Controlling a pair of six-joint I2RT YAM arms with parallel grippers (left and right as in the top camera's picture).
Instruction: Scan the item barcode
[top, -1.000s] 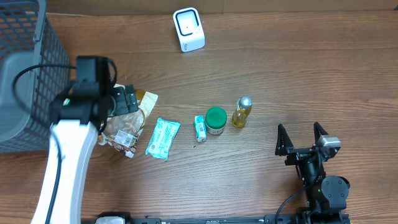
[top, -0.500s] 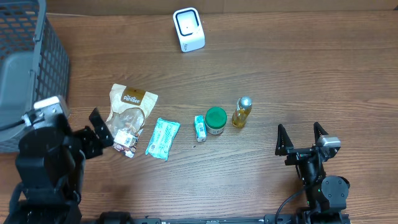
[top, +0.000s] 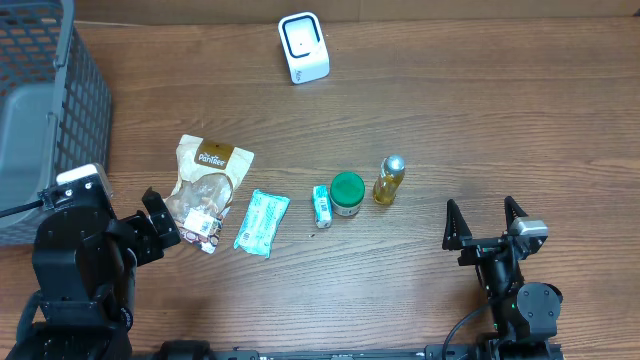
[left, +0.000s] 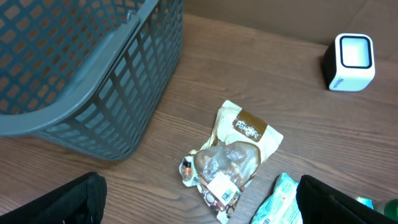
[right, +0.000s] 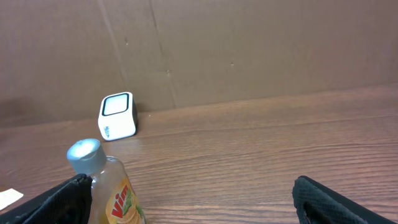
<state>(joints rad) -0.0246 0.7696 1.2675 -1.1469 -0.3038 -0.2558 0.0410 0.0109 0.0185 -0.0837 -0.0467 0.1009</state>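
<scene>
Along the back edge of the brown wooden table (top: 480, 110) a small white box-shaped scanner (top: 303, 47) stands alone, with bare wood all round it down to the row of goods at mid-table. Off to the far left a grey plastic lattice basket (top: 40, 100) fills the corner and runs out of frame; its near wall is close to the left arm, so that side is tight. The right half of the table is open wood from the scanner down to the right arm at the front edge.

High above the front left, the left gripper (top: 158, 228) has its two black fingers spread wide with nothing between them. It faces the near end of the snack pouch, well above it and not touching it. The right gripper (top: 480, 215) is spread just as wide, empty, and near no object.

The crumpled clear-and-tan plastic snack pouch (top: 205, 190) lies flat between the basket and a teal foil sachet (top: 262, 222). Its tan printed top points toward the back, and a white label faces up at its near end, the print too small to read. Further right stand a small teal packet (top: 321, 205), a green-lidded jar (top: 347, 193) just beside it, and an upright yellow bottle with a silver cap (top: 388, 180).
</scene>
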